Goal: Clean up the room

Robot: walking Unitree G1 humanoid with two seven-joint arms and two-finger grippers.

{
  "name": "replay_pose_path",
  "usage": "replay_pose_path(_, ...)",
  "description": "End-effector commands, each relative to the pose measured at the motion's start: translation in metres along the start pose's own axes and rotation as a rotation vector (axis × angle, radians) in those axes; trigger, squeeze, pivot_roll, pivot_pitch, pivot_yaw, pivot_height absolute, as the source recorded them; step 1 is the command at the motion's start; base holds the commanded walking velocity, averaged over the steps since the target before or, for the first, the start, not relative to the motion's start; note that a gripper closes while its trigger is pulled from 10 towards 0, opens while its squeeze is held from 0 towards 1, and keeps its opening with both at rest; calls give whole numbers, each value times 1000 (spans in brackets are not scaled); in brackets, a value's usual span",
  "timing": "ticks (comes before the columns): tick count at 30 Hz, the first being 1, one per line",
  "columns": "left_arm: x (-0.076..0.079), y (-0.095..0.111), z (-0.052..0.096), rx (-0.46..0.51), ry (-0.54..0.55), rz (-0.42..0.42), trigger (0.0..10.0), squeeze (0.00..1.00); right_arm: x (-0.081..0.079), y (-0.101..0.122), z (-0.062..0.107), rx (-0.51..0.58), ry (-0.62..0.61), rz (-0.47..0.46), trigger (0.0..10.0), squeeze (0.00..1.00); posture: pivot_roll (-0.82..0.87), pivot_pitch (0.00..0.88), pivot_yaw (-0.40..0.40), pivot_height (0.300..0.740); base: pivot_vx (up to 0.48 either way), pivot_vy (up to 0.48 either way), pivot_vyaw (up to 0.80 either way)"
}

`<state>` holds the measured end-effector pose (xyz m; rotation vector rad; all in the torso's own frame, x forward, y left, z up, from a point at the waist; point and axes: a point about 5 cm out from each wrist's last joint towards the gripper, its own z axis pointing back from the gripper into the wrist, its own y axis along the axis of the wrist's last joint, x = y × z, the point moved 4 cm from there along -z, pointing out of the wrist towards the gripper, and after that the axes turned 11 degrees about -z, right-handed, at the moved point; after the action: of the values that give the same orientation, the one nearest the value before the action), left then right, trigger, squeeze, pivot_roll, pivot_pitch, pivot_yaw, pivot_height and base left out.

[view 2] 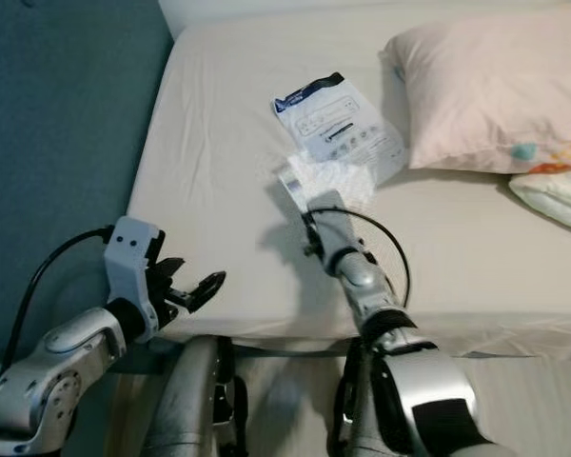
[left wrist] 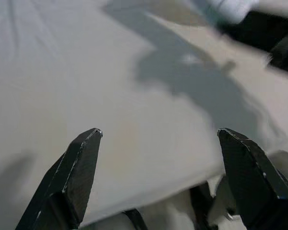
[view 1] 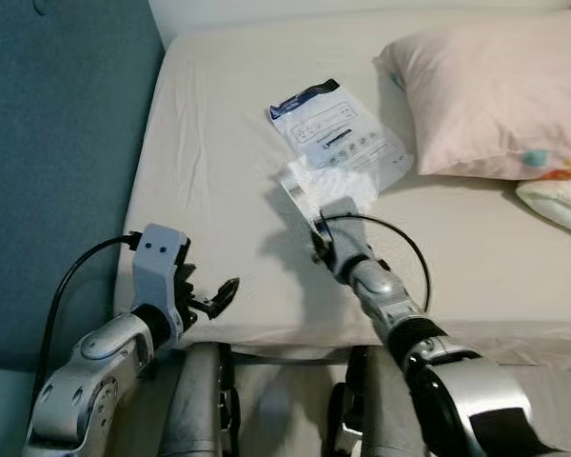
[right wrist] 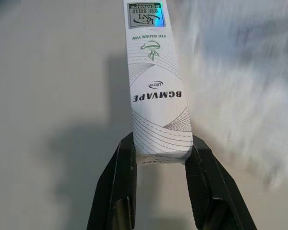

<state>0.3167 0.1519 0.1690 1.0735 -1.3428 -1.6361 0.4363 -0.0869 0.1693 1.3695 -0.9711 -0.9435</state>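
My right gripper (view 1: 315, 227) reaches out over the bed (view 1: 209, 181) and is shut on a narrow white box (right wrist: 156, 96) printed "BGMVAPE"; the fingers (right wrist: 122, 177) clamp its near end. The box (view 1: 296, 197) slants up and away above the sheet, next to a crumpled white wrapper (view 1: 344, 183). Just beyond lies a flat white and blue plastic packet (view 1: 335, 129). My left gripper (view 1: 216, 299) hangs open at the bed's front edge, nothing between its fingers (left wrist: 77, 172).
A pink pillow (view 1: 500, 95) lies at the bed's far right, with a folded patterned cloth (view 1: 561, 202) below it. A teal surface (view 1: 57, 143) runs along the bed's left side. My legs stand against the bed's near edge.
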Motion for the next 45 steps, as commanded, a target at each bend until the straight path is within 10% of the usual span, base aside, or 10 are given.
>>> replay_pose_path(1, -5, -12, 1, -27, 44, 18, 10000, 0, -7, 3, 0, 41, 18, -51, 0, 0, 141, 361, -6, 603, 0, 0, 0)
replay_pose_path(10, -3, -11, -12, -10, 75, 22, 10000, 0, 11, 0, 5, 27, -38, 33, 0, 0, 116, 327, -26, 603, 0, 0, 0)
replay_pose_path(19, -3, -16, -12, -33, 46, -25, 10000, 0, 92, -16, 27, -265, -229, 110, 0, 0, 151, 366, -11, 603, 0, 0, 0)
replay_pose_path(32, -6, -21, -11, -54, 28, -58, 10000, 0, 90, -33, 37, -483, -19, 224, 0, 0, 152, 371, -5, 603, 0, 0, 0)
replay_pose_path(45, -3, -17, -9, -32, -5, -63, 10000, 0, 34, -73, 69, -718, 599, 221, 0, 0, 160, 359, -12, 603, 0, 0, 0)
